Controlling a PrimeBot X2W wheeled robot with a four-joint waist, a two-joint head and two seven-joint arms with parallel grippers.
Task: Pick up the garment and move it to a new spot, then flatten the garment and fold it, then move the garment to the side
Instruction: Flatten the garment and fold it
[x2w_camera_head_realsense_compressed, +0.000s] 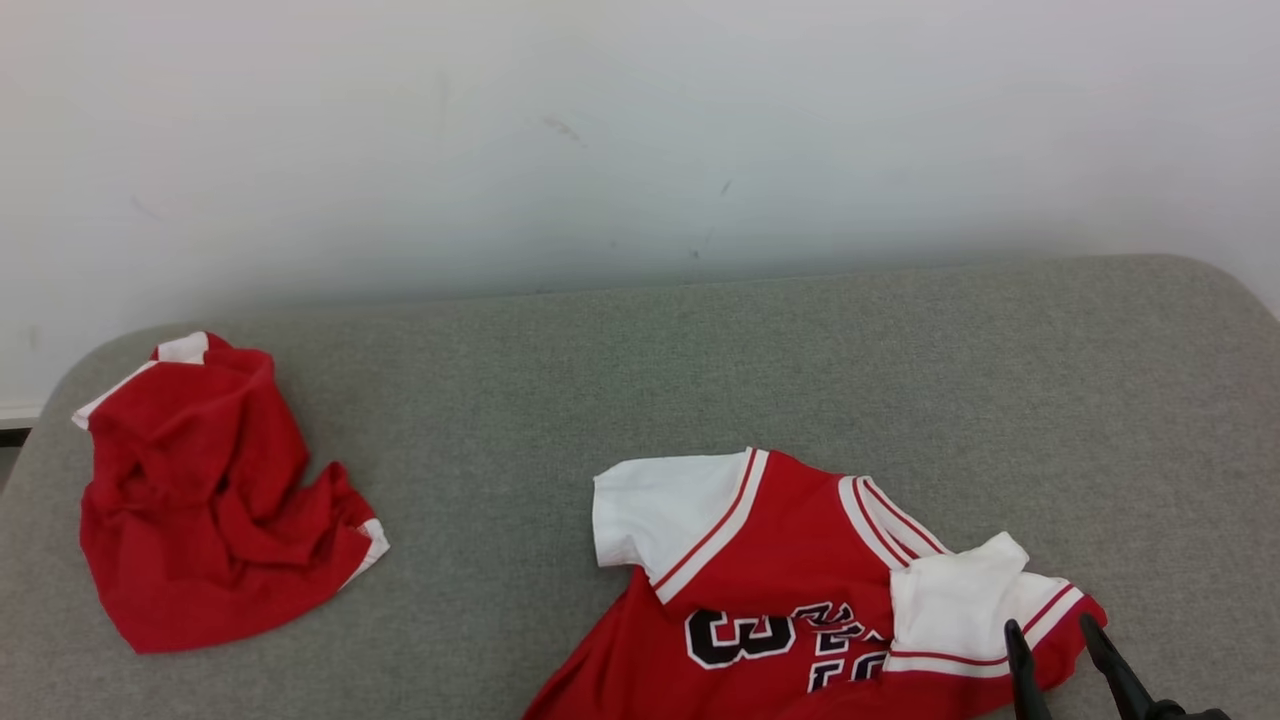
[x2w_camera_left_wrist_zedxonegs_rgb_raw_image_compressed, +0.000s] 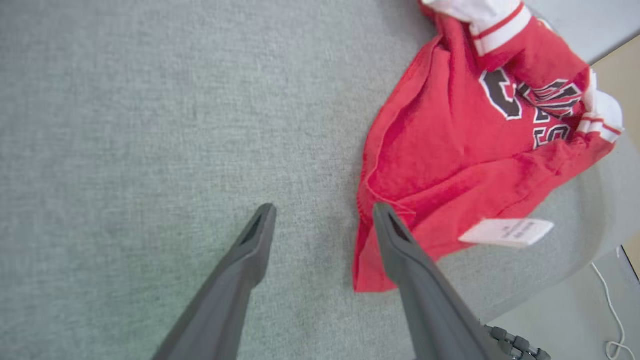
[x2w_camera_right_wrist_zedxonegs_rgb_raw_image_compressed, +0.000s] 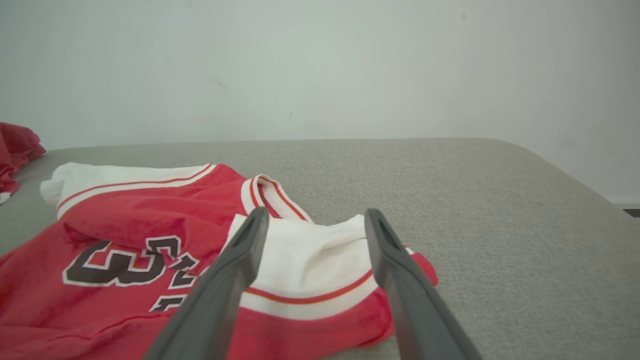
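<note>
Noting both claws spread wide, neither pinching anything. The right claw (x2w_camera_head_realsense_compressed: 1050, 623) hovers low over the red jersey (x2w_camera_head_realsense_compressed: 770, 590), its fingers straddling the white sleeve (x2w_camera_head_realsense_compressed: 950, 600), which lies flopped back across the chest print. The far sleeve (x2w_camera_head_realsense_compressed: 660, 505) is spread flat, well off to this claw's left. The left claw (x2w_camera_left_wrist_zedxonegs_rgb_raw_image_compressed: 324, 207) hangs above the grey padded surface (x2w_camera_head_realsense_compressed: 700, 350) with bare cushion between its fingers. The jersey's bottom hem (x2w_camera_left_wrist_zedxonegs_rgb_raw_image_compressed: 370, 270) sits just beside its right-hand finger; whether they touch I cannot tell. Risks as I read them: if the right claw closes where it is, it may catch the body cloth under the sleeve as well. Then the whole jersey would drag instead of the sleeve opening out. If the left claw closes without shifting toward the hem, it would nip only cushion. The lower half is bunched, with the white label (x2w_camera_left_wrist_zedxonegs_rgb_raw_image_compressed: 505, 231) turned outward, so the layers there are hard to tell apart and a grab may take one ply only. That bunched part lies close to the surface's rounded edge, beyond the left claw's right finger. A pull that way could slide the soft cloth off toward the floor and the cable (x2w_camera_left_wrist_zedxonegs_rgb_raw_image_compressed: 612, 320). A second crumpled red garment (x2w_camera_head_realsense_compressed: 210, 500) lies far to the right claw's left, similar in colour and easily mistaken for the target.
</note>
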